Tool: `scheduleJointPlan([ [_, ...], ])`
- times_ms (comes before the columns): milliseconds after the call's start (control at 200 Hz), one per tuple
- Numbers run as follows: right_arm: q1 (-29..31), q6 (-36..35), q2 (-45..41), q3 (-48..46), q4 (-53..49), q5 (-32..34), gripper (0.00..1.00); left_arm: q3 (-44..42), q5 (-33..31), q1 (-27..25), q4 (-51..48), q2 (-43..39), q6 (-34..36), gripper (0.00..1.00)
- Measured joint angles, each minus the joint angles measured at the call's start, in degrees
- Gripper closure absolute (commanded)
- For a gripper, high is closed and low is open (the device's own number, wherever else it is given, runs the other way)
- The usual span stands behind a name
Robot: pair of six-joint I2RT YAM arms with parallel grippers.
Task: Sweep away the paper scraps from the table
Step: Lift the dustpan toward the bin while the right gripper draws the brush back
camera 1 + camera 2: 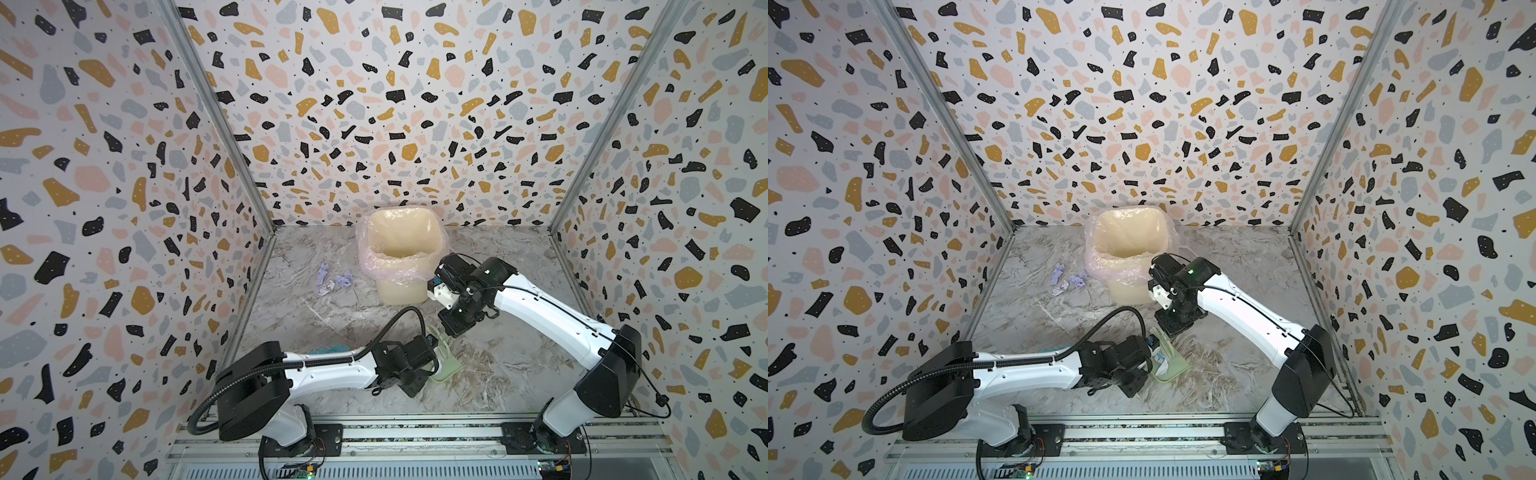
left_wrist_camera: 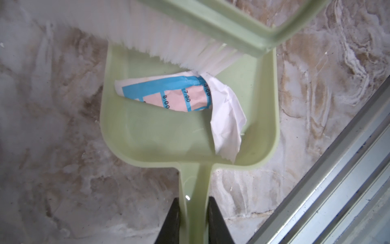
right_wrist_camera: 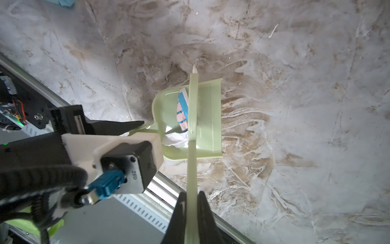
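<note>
We've got the left gripper pinching the dustpan handle, right gripper pinching the brush, printed scrap inside. Loose lavender paper scraps lie on the table beside the bin, back-left of both.

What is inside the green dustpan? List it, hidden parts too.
In the dustpan lies a crumpled white paper scrap with blue-and-pink print. The brush overlaps its edge and the pan's mouth; anything under the bristles is hidden.
</note>
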Motion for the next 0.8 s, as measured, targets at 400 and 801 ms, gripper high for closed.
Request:
scheduleJointPlan([
  [400, -15.78, -0.09, -7.21, 1.79, 1.09, 0.48, 1.0, -0.61, -2.56, 0.0, -2.38, -9.7, 0.11, 1.0],
  [801, -27.02, -1.27, -15.61, -10.23, 7.98, -11.13, 1.0, 10.19, -7.93, 0.0, -16.28, -19.28, 1.97, 1.0],
])
